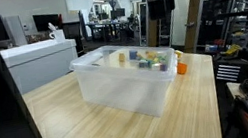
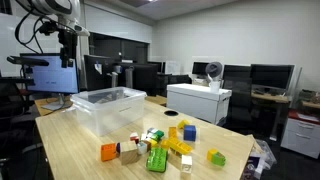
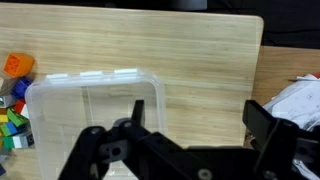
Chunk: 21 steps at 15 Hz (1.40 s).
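Wrist view looks straight down on the gripper (image 3: 193, 110). Its two black metal fingers (image 3: 136, 112) stand wide apart and hold nothing. Under it is bare table, and beside that is the bin (image 3: 92, 80), a rectangular box of clear, smooth plastic with rounded corners and a thick rim. The gripper hangs higher than the bin, off to its side, and does not touch it. The bin stands on the table (image 3: 200, 45), a flat top of pale wood with fine straight grain. Just beside the bin, at the left edge of this picture, lie the blocks (image 3: 12, 105), small hard pieces in orange, green, yellow and blue.

In an exterior view the gripper (image 2: 68, 58) is much higher than the bin (image 2: 110, 110), and the blocks (image 2: 160, 145) make a loose heap on the table (image 2: 70, 150) near the bin's long side. In an exterior view the blocks (image 1: 153, 60) show behind and partly through the cloudy walls of the bin (image 1: 117, 85).
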Each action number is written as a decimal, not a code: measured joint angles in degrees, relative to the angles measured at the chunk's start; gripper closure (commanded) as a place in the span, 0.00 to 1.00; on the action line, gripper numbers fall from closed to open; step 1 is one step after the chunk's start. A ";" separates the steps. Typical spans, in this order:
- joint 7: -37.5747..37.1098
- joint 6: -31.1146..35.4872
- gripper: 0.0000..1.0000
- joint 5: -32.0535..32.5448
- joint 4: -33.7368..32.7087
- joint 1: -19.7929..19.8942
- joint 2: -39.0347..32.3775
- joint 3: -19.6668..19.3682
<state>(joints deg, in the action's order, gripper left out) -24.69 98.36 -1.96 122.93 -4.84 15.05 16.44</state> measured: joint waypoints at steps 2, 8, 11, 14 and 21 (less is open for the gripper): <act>0.00 0.00 0.00 0.00 0.00 0.00 0.00 0.00; 0.02 0.00 0.00 0.02 0.00 -0.07 0.00 -0.20; 3.37 0.00 0.00 0.55 0.00 0.33 -0.02 -3.93; 11.92 0.00 0.00 2.42 0.00 3.11 -0.05 -11.12; 28.55 8.03 0.00 11.92 2.53 12.23 -0.29 -25.52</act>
<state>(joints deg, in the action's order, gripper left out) 3.85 106.38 9.97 125.46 7.39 14.76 -9.08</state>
